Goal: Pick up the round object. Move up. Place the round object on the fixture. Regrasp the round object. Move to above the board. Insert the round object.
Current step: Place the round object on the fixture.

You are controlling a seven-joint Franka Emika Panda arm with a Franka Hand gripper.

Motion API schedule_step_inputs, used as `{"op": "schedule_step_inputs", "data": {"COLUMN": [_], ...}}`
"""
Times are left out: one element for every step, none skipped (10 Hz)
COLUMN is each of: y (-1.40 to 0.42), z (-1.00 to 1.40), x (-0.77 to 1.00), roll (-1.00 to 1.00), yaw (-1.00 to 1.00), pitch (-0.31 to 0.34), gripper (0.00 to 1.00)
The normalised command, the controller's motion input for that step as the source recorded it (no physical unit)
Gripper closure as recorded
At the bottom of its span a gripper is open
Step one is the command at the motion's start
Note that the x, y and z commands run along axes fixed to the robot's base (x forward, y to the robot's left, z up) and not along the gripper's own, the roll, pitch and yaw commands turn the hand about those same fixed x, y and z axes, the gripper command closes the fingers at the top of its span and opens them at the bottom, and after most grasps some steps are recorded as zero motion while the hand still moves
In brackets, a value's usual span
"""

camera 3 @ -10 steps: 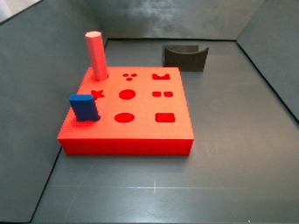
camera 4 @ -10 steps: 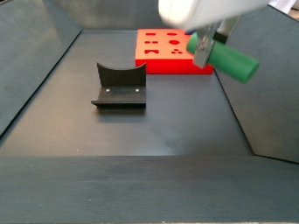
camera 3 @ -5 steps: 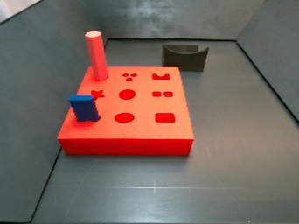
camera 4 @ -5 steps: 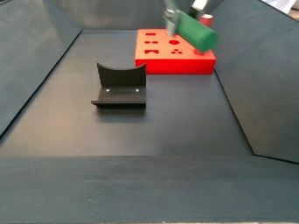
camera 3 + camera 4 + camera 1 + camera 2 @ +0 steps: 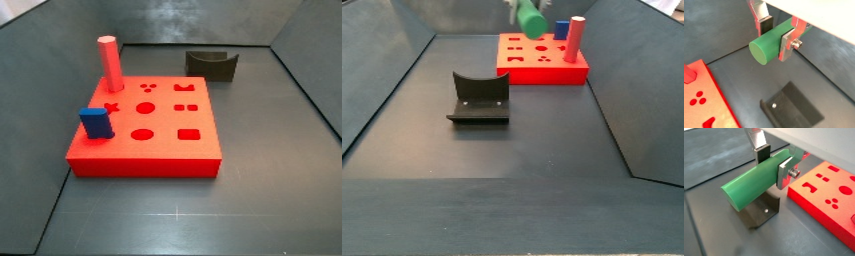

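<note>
Red is the biggest thing I have to work with: the board (image 5: 147,125) sits flat on the dark bench (image 5: 254,200), its shaped holes facing up, with a tall salmon-red peg (image 5: 108,62) and a short blue block (image 5: 95,123) already standing in it. Behind it in a side view, close to the board's far edge, stands the fixture (image 5: 213,64), its notch open upward; both wrist views show the fixture (image 5: 794,107) below the claw. My claw (image 5: 774,164) is closed on the round object (image 5: 754,184), the silver fingers (image 5: 785,172) pressing its curved sides near one end so most of the green length juts out past them. What matters for my next move is that the round object's long axis lies crosswise to the fingers, roughly level, while the board's holes want it upright. In a side view I see the round object (image 5: 528,17) high up near the far end of the bench, above the board's rear edge. I judge the arm is carrying it aloft, wrist pointing down, and the peg still needs turning via the fixture before insertion.
</note>
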Motion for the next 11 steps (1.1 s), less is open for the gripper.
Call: {"op": "schedule_step_inputs", "data": {"y": [-0.29, -0.25, -0.21, -0.18, -0.15, 0.18, 0.21, 0.19, 0.10, 0.07, 0.06], "z": [0.05, 0.04, 0.04, 0.04, 0.03, -0.33, -0.30, -0.23, -0.10, -0.05, -0.03], "x": [1.00, 1.00, 1.00, 1.00, 1.00, 0.83, 0.72, 0.68, 0.55, 0.44, 0.33], "roll": [0.14, 0.11, 0.10, 0.10, 0.11, -1.00, -1.00, -1.00, -1.00, -1.00, -1.00], "yaw": [-0.27, -0.16, -0.10, -0.06, -0.02, -0.08, -0.08, -0.09, -0.09, -0.10, -0.10], "pitch": [0.209, 0.191, 0.180, 0.179, 0.170, 0.051, 0.046, 0.041, 0.048, 0.071, 0.090], "gripper": [1.00, 1.00, 1.00, 1.00, 1.00, 1.00, 1.00, 1.00, 1.00, 1.00, 1.00]}}
